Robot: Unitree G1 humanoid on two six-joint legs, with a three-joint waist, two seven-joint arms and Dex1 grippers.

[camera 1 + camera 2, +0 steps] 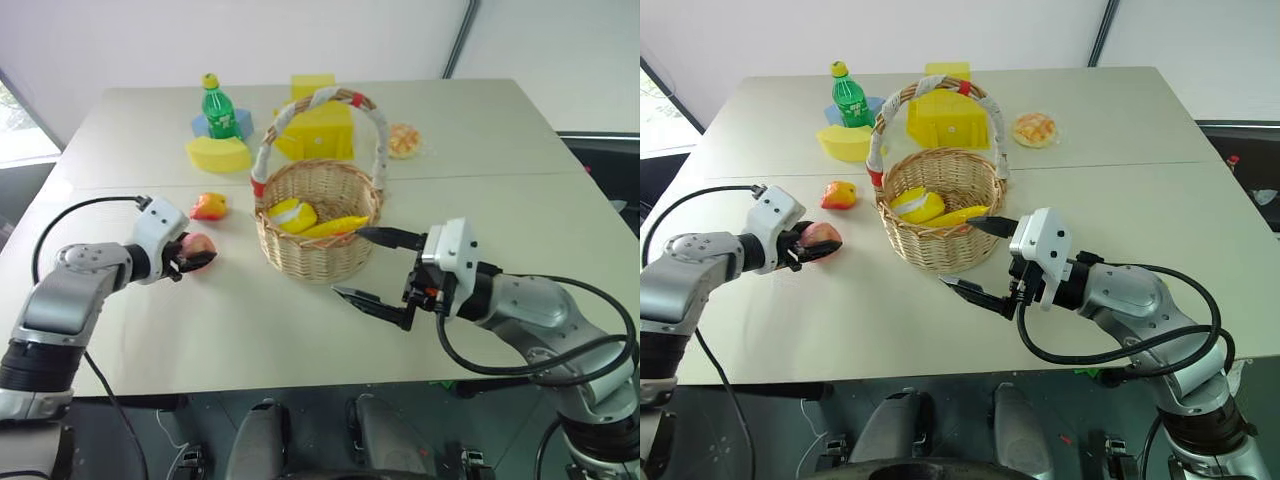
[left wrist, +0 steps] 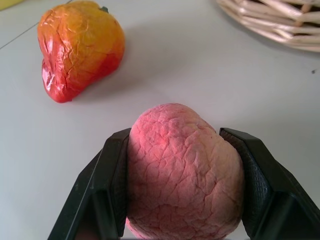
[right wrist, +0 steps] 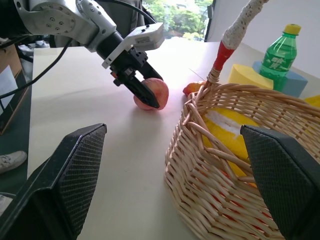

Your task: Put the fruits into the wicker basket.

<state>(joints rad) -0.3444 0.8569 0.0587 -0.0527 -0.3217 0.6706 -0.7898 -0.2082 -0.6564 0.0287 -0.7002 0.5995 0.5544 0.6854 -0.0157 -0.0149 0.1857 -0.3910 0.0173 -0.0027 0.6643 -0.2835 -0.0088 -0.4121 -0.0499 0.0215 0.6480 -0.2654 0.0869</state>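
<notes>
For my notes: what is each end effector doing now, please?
Left end effector: closed on the round pink peach.
Right end effector: open, holding nothing.

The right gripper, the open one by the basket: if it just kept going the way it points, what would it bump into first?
Most likely the basket. The right gripper points at its near wall with the jaws wide open, one finger level with the rim. The left gripper with the peach lies farther off, though depth is hard to judge.

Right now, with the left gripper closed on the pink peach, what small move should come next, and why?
Probably lift the peach a little off the table. The left gripper is shut on it, it seems to rest on the table, and the wicker basket has a higher rim.
</notes>
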